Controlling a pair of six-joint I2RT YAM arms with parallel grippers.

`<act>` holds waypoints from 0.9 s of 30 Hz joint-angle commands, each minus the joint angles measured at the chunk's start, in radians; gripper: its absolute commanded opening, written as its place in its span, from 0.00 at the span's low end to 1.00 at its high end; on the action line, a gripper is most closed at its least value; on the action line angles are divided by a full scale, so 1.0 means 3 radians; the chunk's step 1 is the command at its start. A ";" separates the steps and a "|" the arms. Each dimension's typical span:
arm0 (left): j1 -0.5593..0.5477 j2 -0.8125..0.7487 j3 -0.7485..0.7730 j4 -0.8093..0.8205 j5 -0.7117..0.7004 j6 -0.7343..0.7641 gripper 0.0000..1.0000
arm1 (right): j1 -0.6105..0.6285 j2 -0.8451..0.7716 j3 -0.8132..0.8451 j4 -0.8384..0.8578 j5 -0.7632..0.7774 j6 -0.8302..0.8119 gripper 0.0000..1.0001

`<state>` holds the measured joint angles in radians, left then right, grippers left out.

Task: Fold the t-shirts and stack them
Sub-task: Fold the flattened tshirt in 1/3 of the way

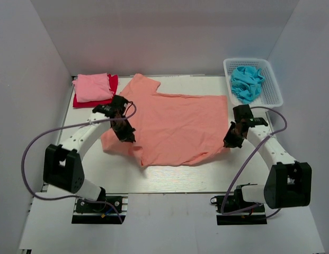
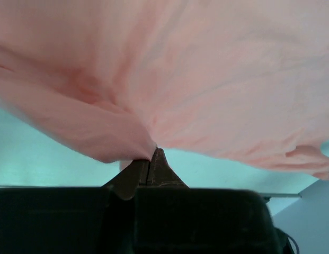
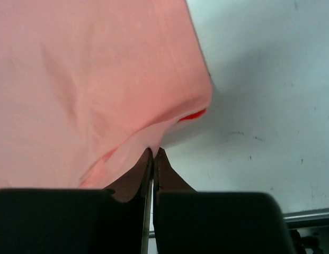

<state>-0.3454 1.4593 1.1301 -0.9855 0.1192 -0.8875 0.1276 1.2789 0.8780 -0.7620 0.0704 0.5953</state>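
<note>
A large salmon-orange t-shirt lies spread across the middle of the table. My left gripper is shut on its left edge; the pinched cloth shows lifted above the closed fingers in the left wrist view. My right gripper is shut on the shirt's lower right corner, whose cloth is bunched at the fingertips. A folded light pink t-shirt lies on a red one at the back left. A crumpled turquoise-blue t-shirt lies in the basket.
A white plastic lattice basket stands at the back right corner. White walls enclose the table on three sides. Purple cables loop from both arms near the front edge.
</note>
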 commanded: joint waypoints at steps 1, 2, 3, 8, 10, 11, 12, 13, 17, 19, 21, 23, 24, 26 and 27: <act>0.0037 0.0279 0.0568 0.0003 -0.0263 0.0233 0.00 | 0.0009 0.0200 0.0361 -0.0114 0.0021 -0.0184 0.00; 0.0037 0.0376 0.0696 -0.0043 -0.0320 0.0263 0.00 | 0.0009 0.0231 0.0412 -0.0109 0.0036 -0.0195 0.00; 0.0082 0.0564 0.0925 -0.0089 -0.0381 0.0299 0.00 | 0.0009 0.0318 0.0574 -0.0124 0.0077 -0.0210 0.00; 0.0195 0.0985 0.1544 -0.0156 -0.0550 0.0371 0.00 | -0.0006 0.0589 0.1005 -0.0196 0.0322 -0.0230 0.00; 0.0272 0.1077 0.1668 -0.0126 -0.0586 0.0442 0.00 | -0.0016 0.0747 0.1122 -0.0191 0.0323 -0.0220 0.00; 0.0272 0.1108 0.1749 -0.0024 -0.0556 0.0483 0.00 | -0.0011 0.0829 0.1194 -0.0190 0.0328 -0.0220 0.00; 0.0272 0.1158 0.1750 0.0043 -0.0556 0.0529 0.00 | -0.0016 0.0860 0.1225 -0.0196 0.0348 -0.0210 0.00; 0.0302 0.1159 0.1791 0.0104 -0.0505 0.0626 0.00 | -0.0031 0.0921 0.1256 -0.0170 0.0353 -0.0210 0.00; 0.0333 0.1460 0.2132 0.0105 -0.0474 0.0698 0.00 | -0.0042 0.1116 0.1521 -0.0226 0.0496 -0.0190 0.00; 0.0369 0.1623 0.2246 0.0074 -0.0474 0.0729 0.00 | -0.0052 0.1142 0.1568 -0.0226 0.0573 -0.0200 0.00; 0.0399 0.1711 0.2394 0.0074 -0.0505 0.0729 0.00 | -0.0067 0.1188 0.1624 -0.0231 0.0629 -0.0220 0.00; 0.0440 0.1818 0.2491 0.0074 -0.0505 0.0800 0.00 | -0.0073 0.1274 0.1690 -0.0237 0.0650 -0.0210 0.00; 0.0441 0.1854 0.2527 0.0074 -0.0505 0.0801 0.00 | -0.0083 0.1315 0.1701 -0.0231 0.0685 -0.0200 0.00; 0.0487 0.1956 0.2639 0.0043 -0.0505 0.0801 0.00 | -0.0093 0.1361 0.1706 -0.0175 0.0731 -0.0200 0.00; 0.0522 0.1957 0.2640 0.0003 -0.0581 0.0801 0.00 | -0.0093 0.1382 0.1736 -0.0165 0.0747 -0.0190 0.00</act>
<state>-0.2184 2.0579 1.8683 -0.9718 -0.0196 -0.6685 0.1074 1.6718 1.3548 -0.8127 0.2394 0.5411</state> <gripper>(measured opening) 0.019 0.015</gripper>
